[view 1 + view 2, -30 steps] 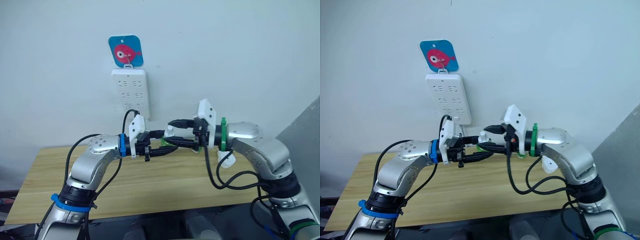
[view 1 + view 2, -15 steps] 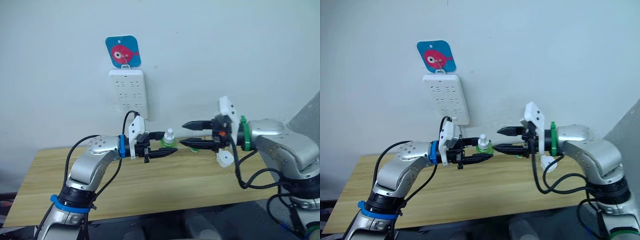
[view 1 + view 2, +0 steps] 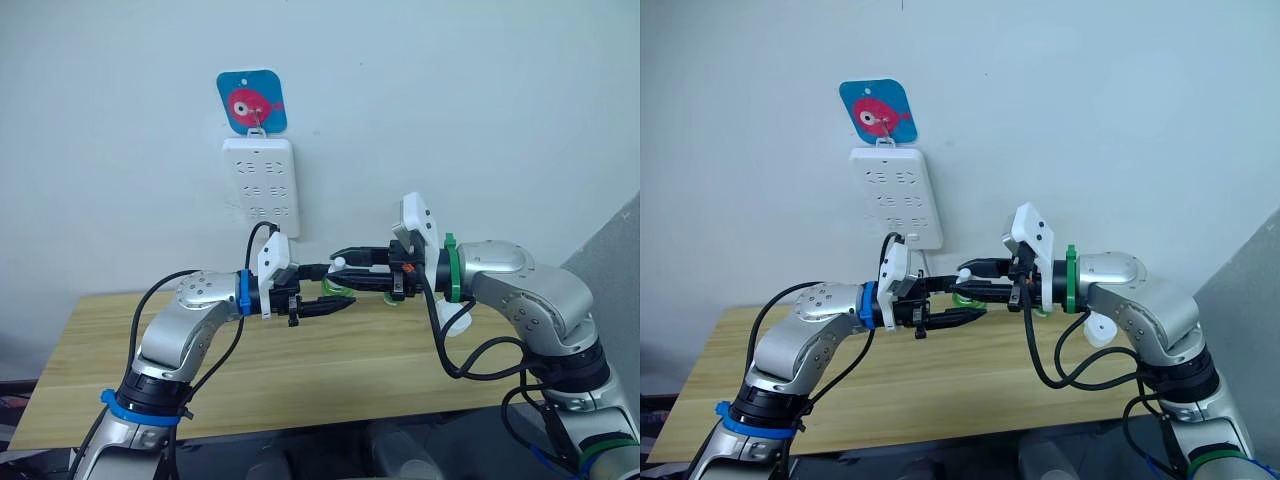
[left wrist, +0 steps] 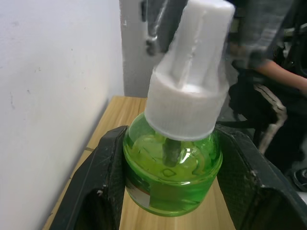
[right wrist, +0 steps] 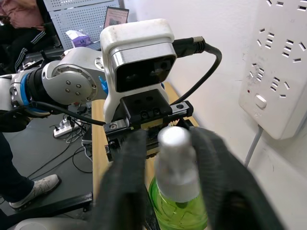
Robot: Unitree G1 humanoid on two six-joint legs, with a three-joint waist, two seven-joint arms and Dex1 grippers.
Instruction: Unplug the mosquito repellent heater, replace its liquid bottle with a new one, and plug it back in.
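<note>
I'm holding the green liquid bottle [image 4: 172,172] in my left gripper [image 3: 322,290], clenched on its body above the wooden table [image 3: 300,370]. My right gripper [image 3: 352,268] is grasping the bottle's white cap [image 5: 175,158] — fingers on both sides. The heater [image 3: 452,318] is lying on the table behind my right forearm, below the power strip [image 3: 260,185] on the wall.

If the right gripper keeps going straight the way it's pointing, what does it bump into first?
Its fingers already flank the white cap of the green bottle. Going on, the right gripper would probably meet the left gripper that grips the bottle's body.
</note>
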